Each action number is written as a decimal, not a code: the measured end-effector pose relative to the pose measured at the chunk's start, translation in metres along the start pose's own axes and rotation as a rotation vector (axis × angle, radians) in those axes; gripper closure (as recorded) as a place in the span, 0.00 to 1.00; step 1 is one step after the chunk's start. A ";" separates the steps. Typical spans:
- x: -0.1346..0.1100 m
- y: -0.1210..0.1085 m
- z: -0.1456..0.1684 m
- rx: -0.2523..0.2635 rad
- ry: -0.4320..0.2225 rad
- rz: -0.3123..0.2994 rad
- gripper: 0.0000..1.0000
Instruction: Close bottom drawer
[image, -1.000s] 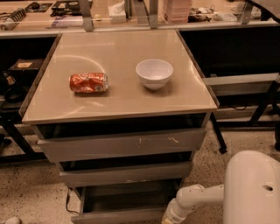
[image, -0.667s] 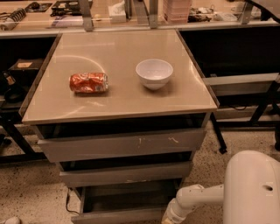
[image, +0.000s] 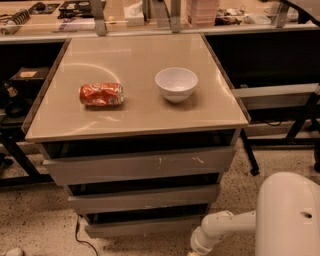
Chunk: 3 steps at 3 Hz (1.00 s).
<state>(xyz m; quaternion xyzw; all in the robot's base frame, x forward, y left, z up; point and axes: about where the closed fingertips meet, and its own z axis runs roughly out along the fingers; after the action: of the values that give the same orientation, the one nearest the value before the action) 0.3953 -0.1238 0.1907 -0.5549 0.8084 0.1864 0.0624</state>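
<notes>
Bottom drawer (image: 145, 226) standing slightly open, lowest of three under desk (image: 140, 112). End effector off-frame below arm (image: 220, 227), just right of it; grip impossible to tell. Press flat front centrally, straight inward.

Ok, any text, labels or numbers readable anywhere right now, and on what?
Red can: white print, too blurred to read.
Bottom drawer front: no text.
Shelf clutter behind: nothing legible.
Gripper: out of view, below the frame past the white arm.
</notes>
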 end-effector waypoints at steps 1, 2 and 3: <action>0.000 0.000 0.000 0.000 0.000 0.000 0.00; 0.000 0.000 0.000 0.000 0.000 0.000 0.19; 0.000 0.000 0.000 0.000 0.000 0.000 0.41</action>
<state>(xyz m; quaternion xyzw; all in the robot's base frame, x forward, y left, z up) 0.3952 -0.1238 0.1907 -0.5549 0.8083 0.1865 0.0624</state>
